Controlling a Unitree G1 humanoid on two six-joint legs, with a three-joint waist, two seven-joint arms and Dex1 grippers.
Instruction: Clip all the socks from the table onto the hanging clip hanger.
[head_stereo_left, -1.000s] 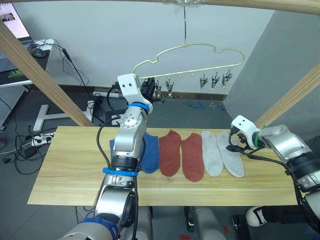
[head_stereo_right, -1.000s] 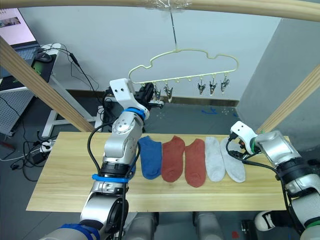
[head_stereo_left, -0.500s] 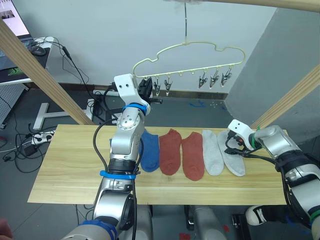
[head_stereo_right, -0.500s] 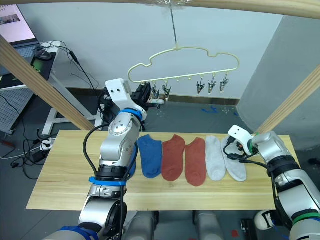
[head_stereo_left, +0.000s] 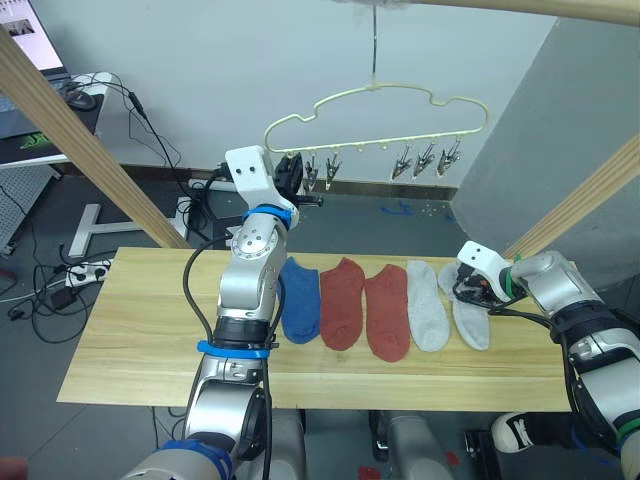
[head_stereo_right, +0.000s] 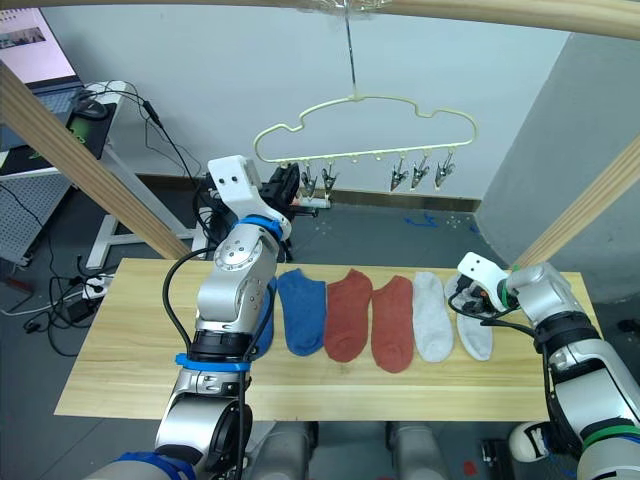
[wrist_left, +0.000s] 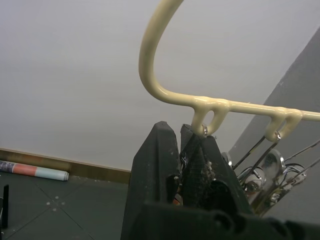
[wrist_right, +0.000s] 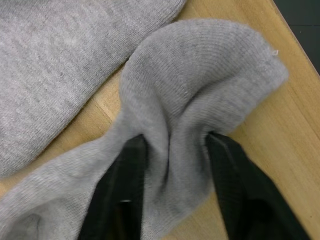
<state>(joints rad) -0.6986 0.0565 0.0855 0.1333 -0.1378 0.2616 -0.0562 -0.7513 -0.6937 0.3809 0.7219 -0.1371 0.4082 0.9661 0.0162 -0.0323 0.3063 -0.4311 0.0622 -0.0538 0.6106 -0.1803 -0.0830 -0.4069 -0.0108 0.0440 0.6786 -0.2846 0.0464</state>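
Our right gripper has its two black fingers pressed into the bunched fabric of the outermost light grey ankle sock, pinching a fold of it while the rest of the sock lies on the long light yellowish wooden table, close to its right end. Our left gripper is raised at the leftmost small dark metal clip of the thin cream-yellow wire clip hanger, fingers drawn close together about the clip under the hanger's first loop; whether the clip is squeezed open we cannot tell.

We judge the task barely begun: no sock hangs from any clip. On the table lie the second light grey sock, two rust-red socks and a blue sock, side by side and touching or nearly so; another blue one shows partly behind our left arm.

For room, the pinched sock sits near the table's right end, with a slanted round wooden pole just beyond on that side. The air between table and hanger is open, and the other clips hang free.
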